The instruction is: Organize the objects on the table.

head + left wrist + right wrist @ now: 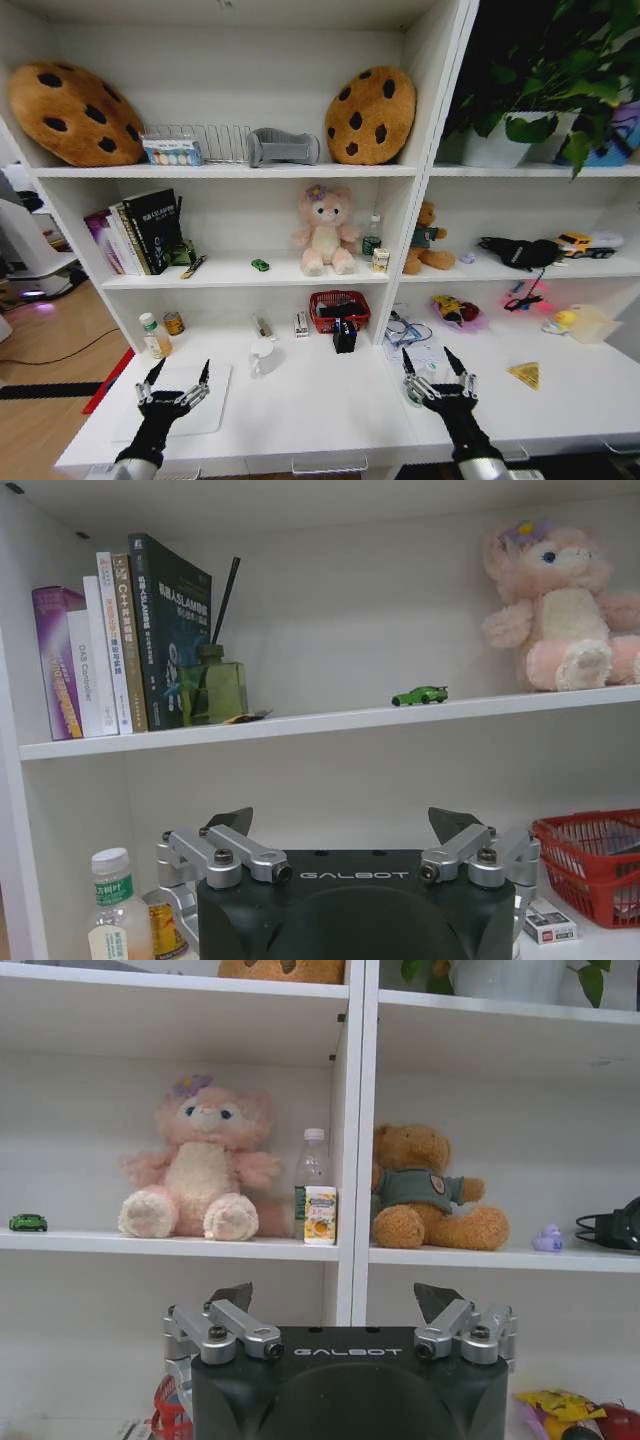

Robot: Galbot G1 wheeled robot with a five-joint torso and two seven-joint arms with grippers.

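- White shelving unit fills the back, white desk (pixel 320 400) runs under it, wood floor off to the robot's left
- Left gripper (pixel 177 384) hovers well above the left part of the desk, above a pale flat slab that is likely the laptop (pixel 215 412); fingers spread wide, nothing between them
- Right gripper (pixel 434 374) hovers over the right part of the desk, fingers also spread wide and empty
- Green toy car (pixel 260 265) sits on the middle shelf, left of the pink plush (pixel 325 232), well apart from both grippers; same car in the left wrist view (pixel 420 695) and at the edge of the right wrist view (pixel 28 1222)
- White-capped bottle (pixel 153 335) stands at the back left of the desk beside a small amber jar (pixel 174 323)
- Dark pen (pixel 193 266) lies on the middle shelf by the books (pixel 140 232); colour hard to tell
- Desk clutter untouched: white mug (pixel 264 356), red basket (pixel 340 308), tangle of cables (pixel 405 332), yellow triangle piece (pixel 524 374)
- Judgement: task looks barely begun, nothing is held and neither arm is committed to an item
- Judgement: nearly all the sorting is left; which items count as placed cannot be told
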